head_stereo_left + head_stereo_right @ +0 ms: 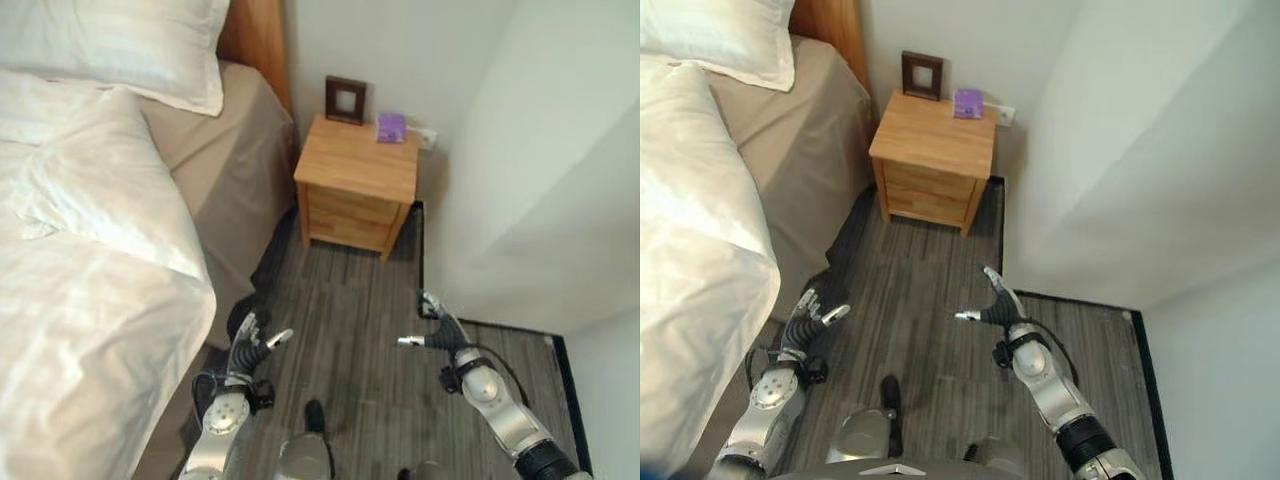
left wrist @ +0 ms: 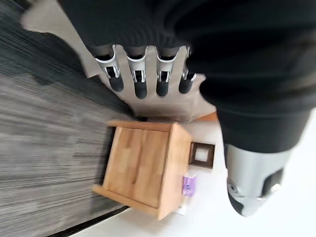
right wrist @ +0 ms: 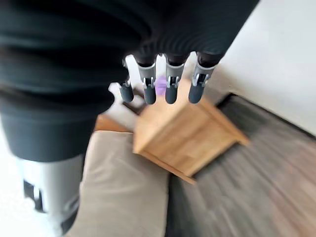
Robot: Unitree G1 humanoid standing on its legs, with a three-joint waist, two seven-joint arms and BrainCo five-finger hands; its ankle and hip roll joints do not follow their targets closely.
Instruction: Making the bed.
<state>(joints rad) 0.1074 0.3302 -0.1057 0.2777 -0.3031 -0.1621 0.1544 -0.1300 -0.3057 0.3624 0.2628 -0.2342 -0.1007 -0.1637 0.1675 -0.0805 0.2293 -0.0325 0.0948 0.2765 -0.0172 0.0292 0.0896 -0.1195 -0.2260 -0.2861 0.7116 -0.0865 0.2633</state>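
Hanging off the left was the bed (image 1: 200,170), white duvet (image 1: 90,300) rumpled, pillow (image 1: 120,45) up top. Both hands, left hand (image 1: 245,352) and right hand (image 1: 437,325), hovered loose-fingered and empty over grey floor (image 1: 350,300). Wooden nightstand (image 1: 358,180) held a picture frame (image 1: 345,99) and purple box (image 1: 390,127) by the white wall (image 1: 540,150).

Left hand (image 1: 247,346): low at lower left, arm raised forward, fingers (image 2: 138,83) straight in a row, thumb apart, holding nothing. Right hand (image 1: 436,325): lower right, arm angled forward and inward, fingers (image 3: 171,86) straight, thumb spread sideways, holding nothing.
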